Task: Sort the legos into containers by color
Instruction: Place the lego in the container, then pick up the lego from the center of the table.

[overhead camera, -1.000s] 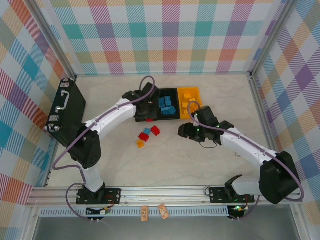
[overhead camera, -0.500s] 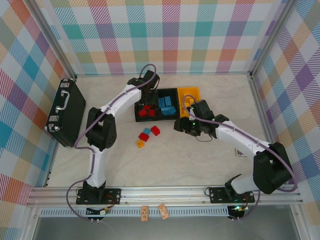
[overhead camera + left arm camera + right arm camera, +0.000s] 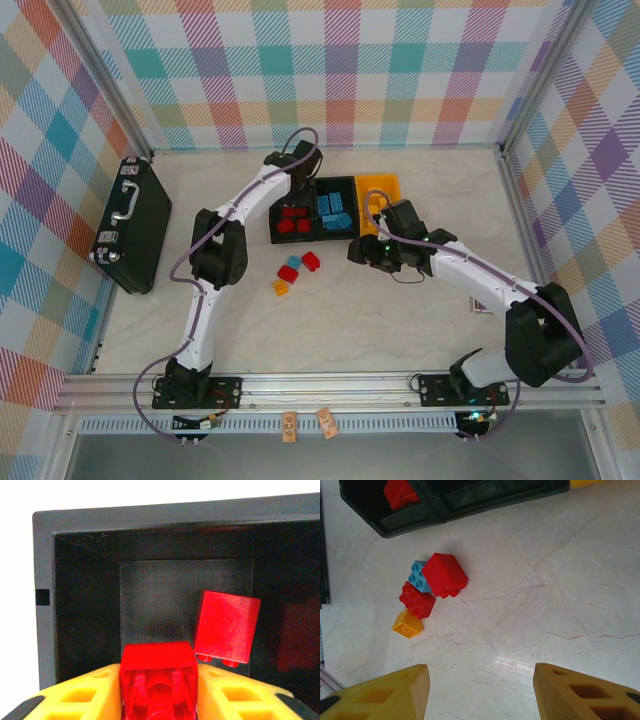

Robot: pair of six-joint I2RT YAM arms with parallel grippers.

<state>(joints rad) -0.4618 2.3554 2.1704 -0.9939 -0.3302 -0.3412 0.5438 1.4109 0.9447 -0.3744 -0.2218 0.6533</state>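
Note:
My left gripper (image 3: 159,695) hangs over the left black container (image 3: 45,580), letting go of a red lego (image 3: 157,680) that fills the gap between its yellow fingers. Another red lego (image 3: 227,627) lies on that bin's floor. From above, the left gripper (image 3: 297,185) is at the bin's far end, with red legos (image 3: 293,220) inside, blue legos (image 3: 335,212) in the middle container and a yellow-orange container (image 3: 378,190) on the right. My right gripper (image 3: 480,690) stands open above bare table. A red lego (image 3: 445,574), a blue one (image 3: 417,576), another red (image 3: 417,600) and a yellow-orange one (image 3: 407,624) lie loose together.
A flat black case (image 3: 133,225) with a metal handle lies at the table's left edge. The right gripper (image 3: 362,257) hovers just right of the loose legos (image 3: 293,270), in front of the bins. Checked walls and metal posts close off the table.
The left arm has swung back over the far end of the left bin, uncovering the red legos inside. The right gripper shifted slightly toward the bins, then stayed still.

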